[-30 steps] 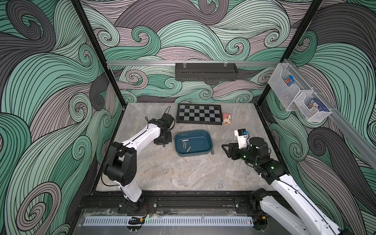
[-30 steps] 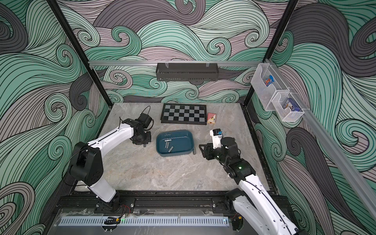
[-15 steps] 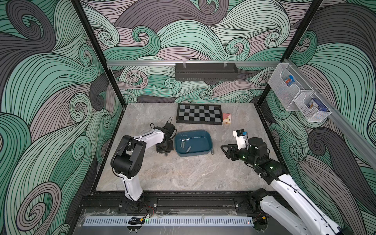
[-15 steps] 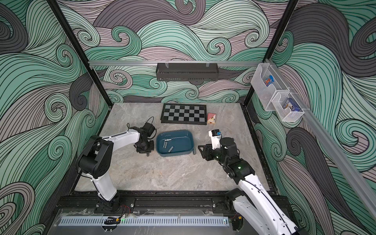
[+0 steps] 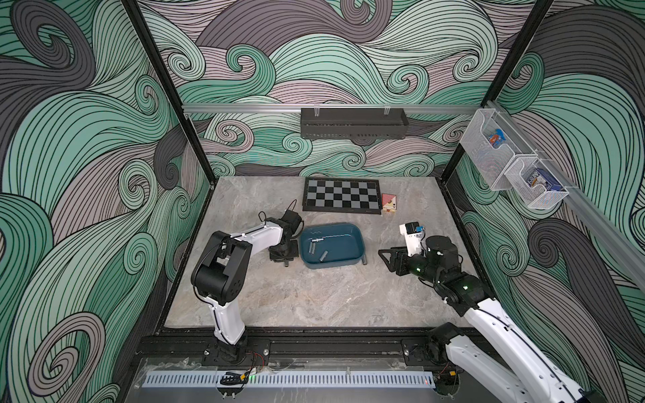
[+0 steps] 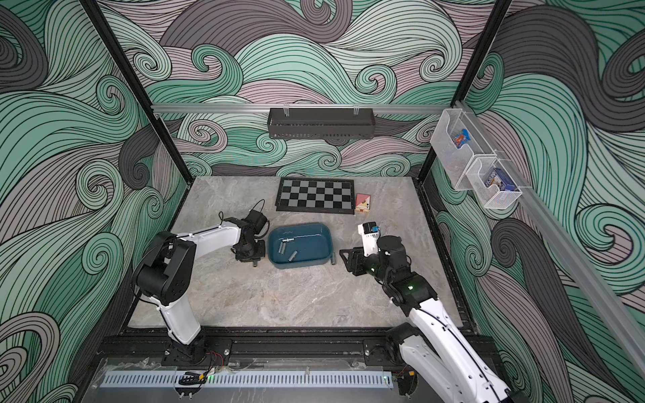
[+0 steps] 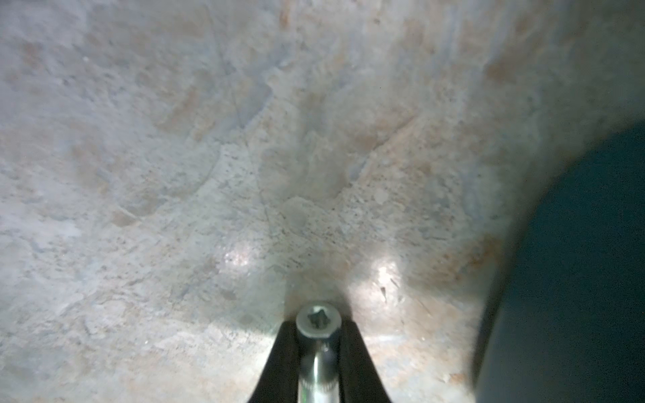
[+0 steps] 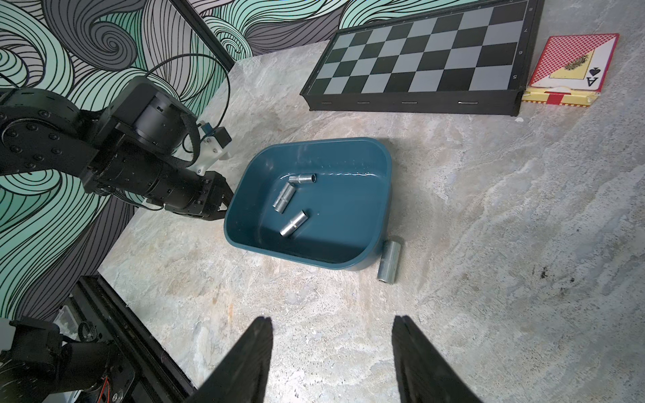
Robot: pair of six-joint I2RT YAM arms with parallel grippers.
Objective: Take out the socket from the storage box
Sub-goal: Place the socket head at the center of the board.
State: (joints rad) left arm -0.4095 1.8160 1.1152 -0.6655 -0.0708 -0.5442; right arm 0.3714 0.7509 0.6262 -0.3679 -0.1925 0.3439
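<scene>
Over the last second the left gripper (image 5: pixel 286 261) has slid along the left side of the storage box (image 5: pixel 343 244), from its far corner toward its near one. It now sits low over the tabletop (image 5: pixel 296 300), just beside the box wall. Its jaws are pinched almost together on a socket (image 7: pixel 317 349), held outside the box. The right gripper (image 8: pixel 332 318) has barely shifted. It hangs off the box's right side, its jaws about half apart and holding nothing.

Three more sockets (image 8: pixel 284 199) lie inside the box. A lone socket (image 8: pixel 389 260) lies on the tabletop against the box's near right corner, as before.

Well right of the box, a clear bin (image 5: pixel 478 157) holds a blue-and-orange item. A mesh basket (image 5: pixel 539 200) holds a dark blue packet.
</scene>
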